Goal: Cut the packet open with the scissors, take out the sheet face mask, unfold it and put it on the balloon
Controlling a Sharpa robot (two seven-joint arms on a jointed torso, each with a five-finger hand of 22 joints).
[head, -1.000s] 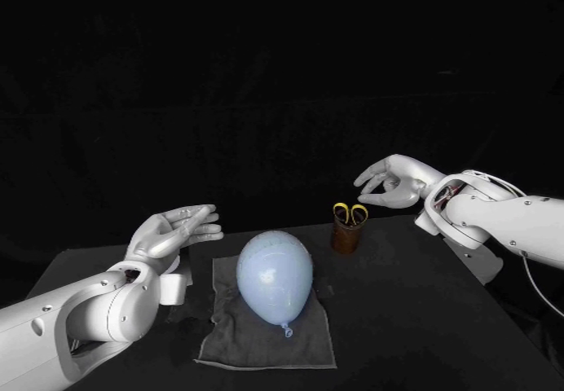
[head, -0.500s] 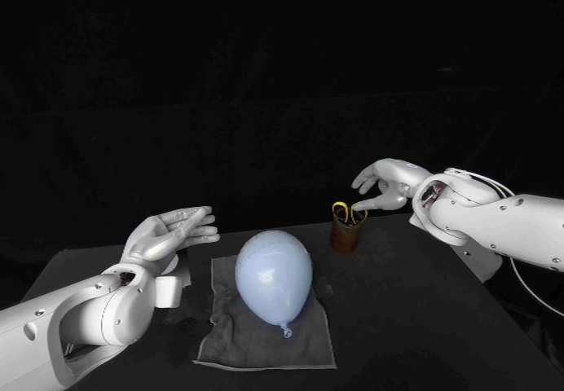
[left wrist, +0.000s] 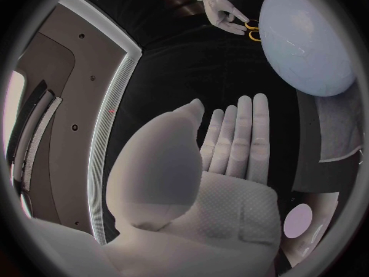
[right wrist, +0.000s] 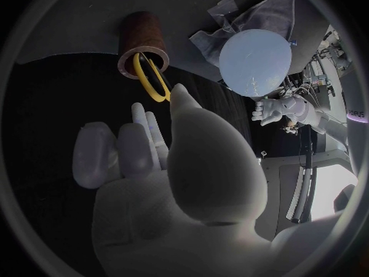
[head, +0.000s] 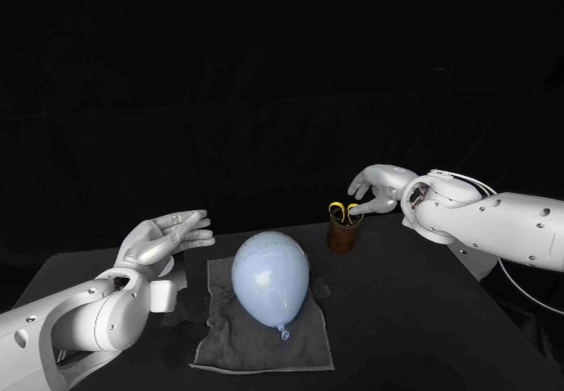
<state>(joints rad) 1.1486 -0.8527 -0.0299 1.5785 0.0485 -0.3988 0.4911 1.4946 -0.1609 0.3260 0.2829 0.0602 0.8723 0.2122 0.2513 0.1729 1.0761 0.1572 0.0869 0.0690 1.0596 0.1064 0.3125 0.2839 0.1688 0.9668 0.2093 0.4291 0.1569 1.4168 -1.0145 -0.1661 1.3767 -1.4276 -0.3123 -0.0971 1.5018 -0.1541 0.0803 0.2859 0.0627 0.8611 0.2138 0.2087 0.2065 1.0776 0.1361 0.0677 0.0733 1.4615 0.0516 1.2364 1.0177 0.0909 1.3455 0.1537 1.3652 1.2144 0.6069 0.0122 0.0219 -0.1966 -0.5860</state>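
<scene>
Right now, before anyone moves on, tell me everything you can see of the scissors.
The scissors show two yellow loop handles, plastic by their look, lying close side by side. They stand handles up in a brown cylindrical holder on the black table, beside the far end of the balloon. The blades are hidden inside the holder. The right hand reaches to the handles, thumb and fingers apart near one loop; whether they touch it cannot be told.

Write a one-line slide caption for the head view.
Right hand at the scissors in a brown cup; left hand empty beside the balloon on a grey cloth.
</scene>
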